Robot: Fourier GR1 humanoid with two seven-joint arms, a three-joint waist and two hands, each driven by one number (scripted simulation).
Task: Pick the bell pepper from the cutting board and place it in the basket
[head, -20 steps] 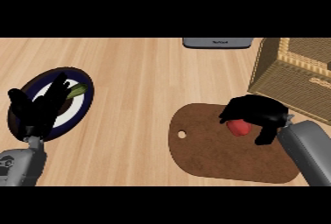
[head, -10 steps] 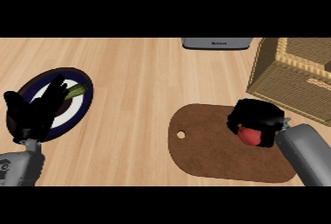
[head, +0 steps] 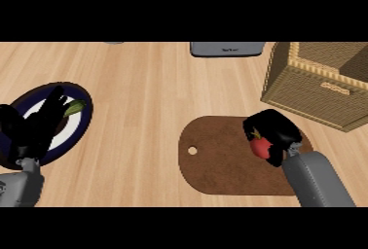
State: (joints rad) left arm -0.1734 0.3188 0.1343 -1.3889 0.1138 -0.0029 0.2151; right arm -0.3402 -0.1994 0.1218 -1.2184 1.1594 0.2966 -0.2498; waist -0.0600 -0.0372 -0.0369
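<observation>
- Two smooth grey forearms enter from the lower edge, the right forearm (head: pixel 317 181) thick and tube-like, the left forearm (head: pixel 19 187) cut off at the corner.
- Cutting board (head: pixel 223 166): dark brown, matte, rounded oblong, small round hole near its left end; lies flat on the pale wood-grain counter (head: pixel 144 87).
- Right hand (head: pixel 274 130): black, glossy, fingers curled round the bell pepper (head: pixel 260 148) over the board's right part.
- Bell pepper is red and smooth, mostly hidden by the fingers; can't tell if it touches the board.
- Left hand (head: pixel 30 130): black, fingers straight and pointing up, holding nothing, resting over the plate (head: pixel 89 115).
- Plate: round, dark blue rim, white ring round a dark brown centre, largely covered; a green item (head: pixel 75 108) peeks out, shape unclear.
- Basket (head: pixel 316 92): tan woven wicker, boxy, open top, far right, apart from the board, partly cut off.
- Grey flat object (head: pixel 226 48) at the far edge, cut off.
</observation>
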